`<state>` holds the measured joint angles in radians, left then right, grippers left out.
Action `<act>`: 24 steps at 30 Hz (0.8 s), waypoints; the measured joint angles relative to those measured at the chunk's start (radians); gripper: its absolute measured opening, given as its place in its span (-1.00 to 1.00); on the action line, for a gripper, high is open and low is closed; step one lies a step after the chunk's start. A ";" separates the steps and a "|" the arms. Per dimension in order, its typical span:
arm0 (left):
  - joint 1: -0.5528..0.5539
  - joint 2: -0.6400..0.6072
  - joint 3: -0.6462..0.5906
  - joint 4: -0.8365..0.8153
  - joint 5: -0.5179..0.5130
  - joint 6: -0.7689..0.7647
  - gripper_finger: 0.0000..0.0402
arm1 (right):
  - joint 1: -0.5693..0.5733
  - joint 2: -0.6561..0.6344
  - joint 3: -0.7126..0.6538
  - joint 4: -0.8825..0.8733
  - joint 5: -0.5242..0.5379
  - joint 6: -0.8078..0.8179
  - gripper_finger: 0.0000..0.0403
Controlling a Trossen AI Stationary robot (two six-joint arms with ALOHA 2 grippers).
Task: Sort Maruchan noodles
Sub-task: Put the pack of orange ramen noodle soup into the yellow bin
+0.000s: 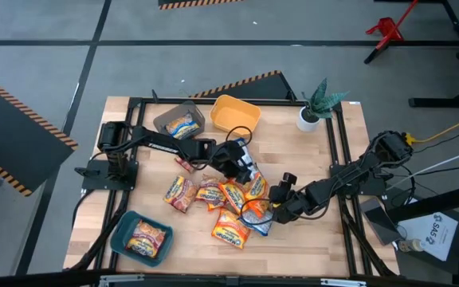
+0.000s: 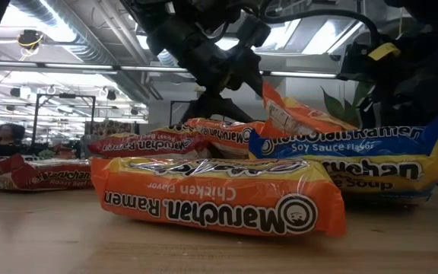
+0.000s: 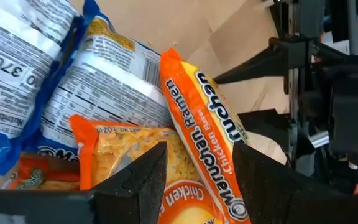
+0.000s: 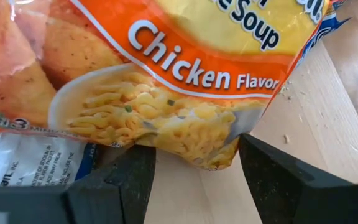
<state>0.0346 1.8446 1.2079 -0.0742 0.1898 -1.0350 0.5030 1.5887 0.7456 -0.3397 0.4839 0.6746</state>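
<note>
Several Maruchan packets, orange, blue and red-pink, lie heaped mid-table [image 1: 225, 199]. My left gripper [image 1: 241, 163] is over the heap's far side, open. Its fingers stand on either side of an orange chicken packet [image 3: 201, 137] that is tipped up on its long edge. My right gripper [image 1: 281, 206] is at the heap's right side, open. The end of the same orange chicken packet [image 4: 197, 134] lies between its fingers, over bare wood. One packet lies in the grey bin [image 1: 180, 121] and one in the teal bin [image 1: 142, 237]. My left gripper straddles the tipped orange packet near its end [image 3: 229, 180], fingers across its width. One finger [image 3: 253, 180] overlaps the packet's edge, but I cannot tell whether it touches. My right gripper comes in low from the table's right. The packet's end [image 4: 216, 158] sits between its fingers; touching or apart, I cannot tell.
A yellow bin [image 1: 235, 113] stands at the far edge beside the grey one. A potted plant [image 1: 313, 112] is at the far right corner. A blue soy-sauce packet [image 2: 341, 144] and an orange one [image 2: 219, 198] lie near the table's near edge. A black frame rims the table.
</note>
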 joint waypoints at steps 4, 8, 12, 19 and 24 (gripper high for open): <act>-0.004 0.000 0.000 0.004 0.012 -0.009 -0.12 | 0.000 0.000 0.000 0.000 0.002 0.000 0.09; -0.015 0.000 0.000 0.030 0.062 0.021 -0.12 | 0.000 0.000 0.000 0.000 0.002 -0.002 0.09; -0.010 -0.002 -0.001 0.004 0.102 0.042 -0.12 | 0.000 0.000 0.000 0.002 0.002 -0.002 0.09; -0.010 -0.002 0.000 0.024 0.125 0.046 -0.12 | 0.000 0.000 0.000 0.003 -0.005 -0.002 0.10; -0.010 -0.002 -0.001 0.023 0.170 0.019 -0.12 | 0.000 0.000 0.000 0.003 0.008 -0.008 0.10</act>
<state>0.0243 1.8431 1.2074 -0.0509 0.3596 -1.0156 0.5034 1.5883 0.7456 -0.3370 0.4919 0.6668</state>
